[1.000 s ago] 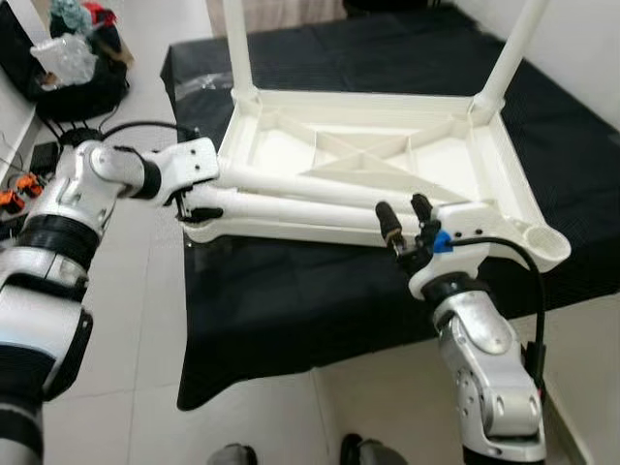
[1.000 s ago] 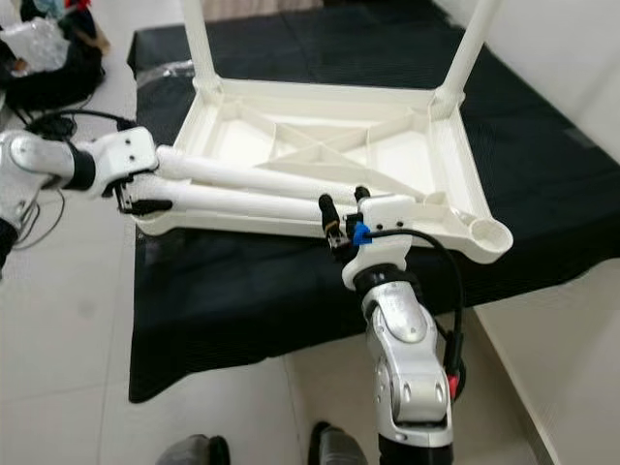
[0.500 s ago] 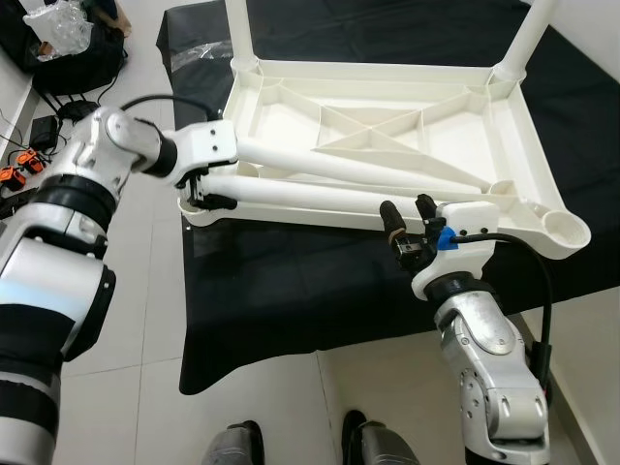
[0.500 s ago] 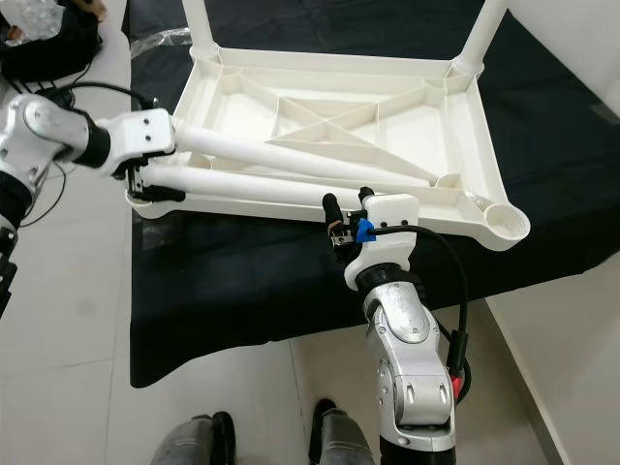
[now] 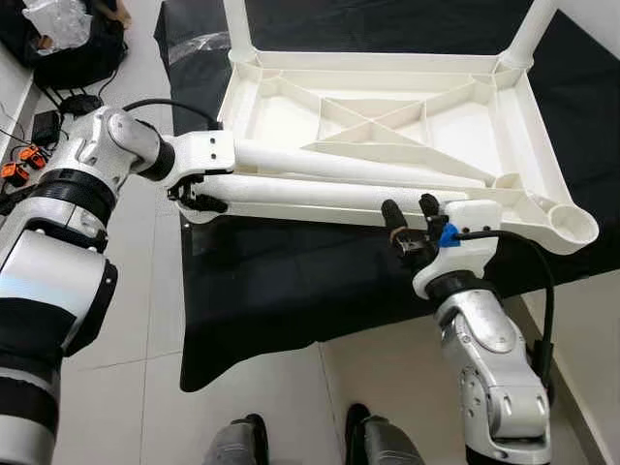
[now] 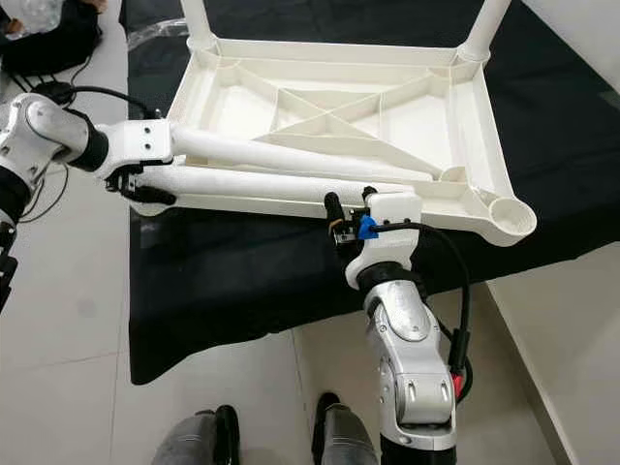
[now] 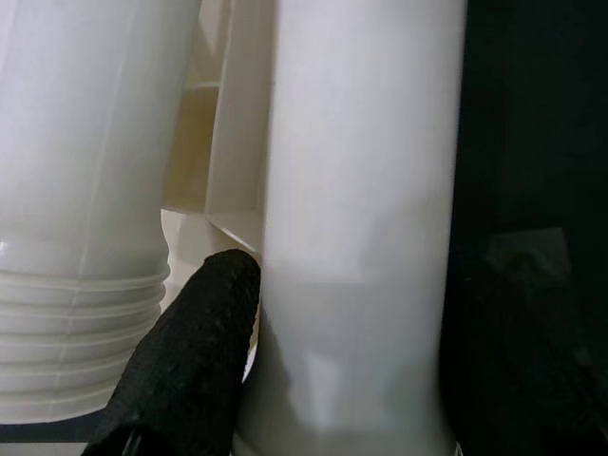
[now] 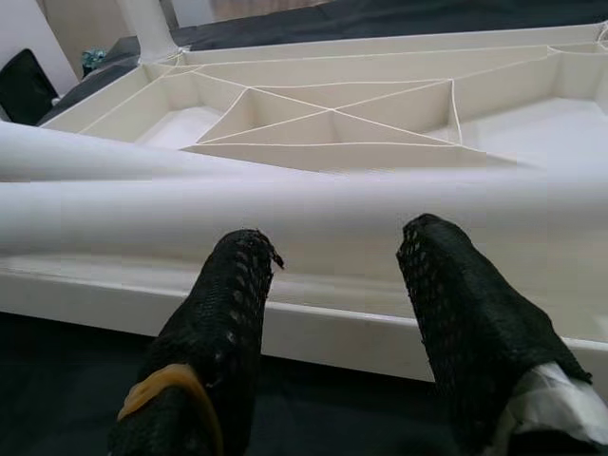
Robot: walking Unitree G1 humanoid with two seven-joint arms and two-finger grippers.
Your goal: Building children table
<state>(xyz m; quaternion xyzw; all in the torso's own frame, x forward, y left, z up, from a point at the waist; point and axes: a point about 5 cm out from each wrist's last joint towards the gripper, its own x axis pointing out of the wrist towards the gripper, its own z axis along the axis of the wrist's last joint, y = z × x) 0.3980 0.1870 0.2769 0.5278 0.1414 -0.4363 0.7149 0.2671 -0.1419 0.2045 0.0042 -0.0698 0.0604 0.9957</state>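
The white plastic table (image 5: pixel 547 155) lies upside down on a black cloth. Two legs (image 5: pixel 237 24) stand screwed in at its far corners. Two loose legs lie across its underside, a far one (image 5: pixel 349 160) and a near one (image 5: pixel 300 192). My left gripper (image 5: pixel 194 199) is shut on the near leg's left end, with one finger (image 7: pixel 190 351) pressed against that leg (image 7: pixel 361 218). My right gripper (image 5: pixel 408 204) is open at the table's front rim. Its fingers (image 8: pixel 228 304) stand just short of the near leg (image 8: pixel 285 214), apart from it.
An empty round socket (image 5: pixel 572 225) sits at the table's near right corner. The black cloth (image 5: pixel 291 281) hangs over the front edge toward the tile floor. A dark bag and cables (image 5: pixel 58 68) lie on the floor at the left. My feet (image 5: pixel 242 441) are below.
The head view has shifted, so the table sits differently in the picture. My left gripper keeps its hold on the near leg's end. My right gripper stays open at the front rim.
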